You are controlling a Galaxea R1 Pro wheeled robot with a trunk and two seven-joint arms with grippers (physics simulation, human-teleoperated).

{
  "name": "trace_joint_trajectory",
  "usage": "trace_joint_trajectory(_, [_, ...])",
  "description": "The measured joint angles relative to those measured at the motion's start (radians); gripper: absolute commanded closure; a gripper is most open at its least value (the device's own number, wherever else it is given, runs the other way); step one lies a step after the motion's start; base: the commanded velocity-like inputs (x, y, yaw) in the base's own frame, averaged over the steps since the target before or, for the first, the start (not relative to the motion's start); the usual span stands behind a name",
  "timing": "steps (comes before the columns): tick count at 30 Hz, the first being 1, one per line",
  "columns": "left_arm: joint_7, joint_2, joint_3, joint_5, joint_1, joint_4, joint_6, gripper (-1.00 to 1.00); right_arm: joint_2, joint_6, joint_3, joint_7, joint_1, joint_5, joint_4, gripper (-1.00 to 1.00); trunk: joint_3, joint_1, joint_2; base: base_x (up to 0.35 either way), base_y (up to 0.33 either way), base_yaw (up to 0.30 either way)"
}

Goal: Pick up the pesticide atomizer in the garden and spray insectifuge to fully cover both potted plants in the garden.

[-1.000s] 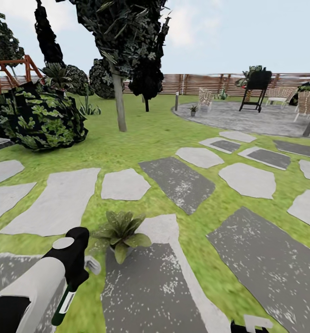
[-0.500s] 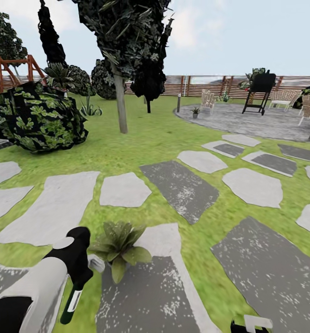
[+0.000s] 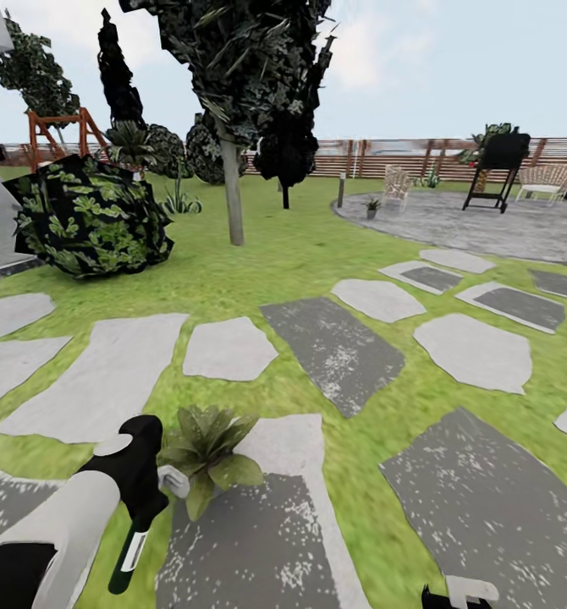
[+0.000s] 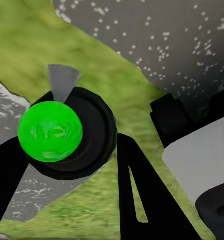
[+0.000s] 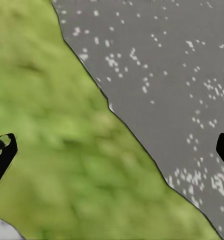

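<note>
My left gripper (image 3: 140, 516) clamps the dark green, pale-labelled pesticide atomizer (image 3: 129, 554) beside the near leafy green potted plant (image 3: 206, 452); right gripper (image 5: 112, 150) jaws wide, empty. Risk: nozzle misaimed, spray hits grey stepping stone (image 3: 258, 541).

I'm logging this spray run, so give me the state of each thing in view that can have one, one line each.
pesticide atomizer: held in the left gripper, hanging bottle-down beside the near plant.
left gripper: shut on the atomizer.
right gripper: open, empty, fingertips spread over grass and stone.
near potted plant: upright, at a stepping stone's edge.
far potted plant: upright, on the patio's edge.
</note>
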Motion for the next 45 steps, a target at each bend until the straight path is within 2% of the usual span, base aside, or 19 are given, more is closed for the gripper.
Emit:
trace_joint_trajectory(3, [0.002,0.000,0.000,0.002,0.020,-0.001,0.000,1.00,0.000,0.000,0.000,0.000,0.000,0.000,0.000,-1.00,0.000,0.000,0.000,0.000,-0.005,0.255])
trace_joint_trajectory(6, [0.050,-0.009,0.000,0.008,0.037,0.000,0.018,1.00,0.000,0.000,0.000,0.000,0.000,0.000,0.000,-1.00,0.000,0.000,0.000,0.000,-0.001,0.080])
trace_joint_trajectory(8, [0.102,-0.011,0.010,0.106,0.050,0.000,0.028,1.00,0.000,0.000,0.000,0.001,0.000,0.000,0.000,-1.00,0.000,0.000,0.000,0.000,0.000,0.009])
trace_joint_trajectory(9, [0.156,-0.012,0.026,0.157,0.053,0.001,0.030,1.00,0.000,0.001,0.000,0.002,0.000,0.000,0.001,-1.00,0.000,0.000,0.000,0.000,0.000,0.003])
trace_joint_trajectory(11, [0.265,-0.021,0.048,0.204,0.055,0.003,0.032,1.00,-0.001,0.001,0.000,0.003,0.000,0.001,0.001,-1.00,0.000,0.000,0.000,0.000,0.000,0.001])
trace_joint_trajectory(12, [0.328,-0.036,0.068,0.243,0.056,0.010,0.036,1.00,-0.003,0.001,0.000,0.003,0.000,0.001,0.001,-1.00,0.000,0.000,0.000,0.000,0.000,0.000])
trace_joint_trajectory(14, [0.368,-0.051,0.082,0.265,0.061,0.015,0.036,1.00,-0.007,0.001,0.000,0.003,0.000,0.002,0.001,-1.00,0.000,0.000,0.000,0.000,0.000,0.000])
trace_joint_trajectory(23, [0.380,-0.036,0.088,0.258,0.083,0.016,0.036,1.00,-0.003,0.002,0.000,0.003,0.000,0.000,0.000,-1.00,0.000,0.000,0.000,0.000,0.000,0.011])
trace_joint_trajectory(33, [0.379,-0.038,0.087,0.259,0.088,0.009,0.035,1.00,-0.002,0.002,0.000,0.000,0.000,0.000,-0.001,-1.00,-0.004,0.000,0.000,0.008,-0.003,0.234])
trace_joint_trajectory(45, [0.380,-0.041,0.086,0.259,0.088,0.003,0.035,1.00,-0.002,0.001,0.000,-0.001,0.000,0.000,0.000,-1.00,-0.004,0.000,0.000,0.035,-0.235,0.086])
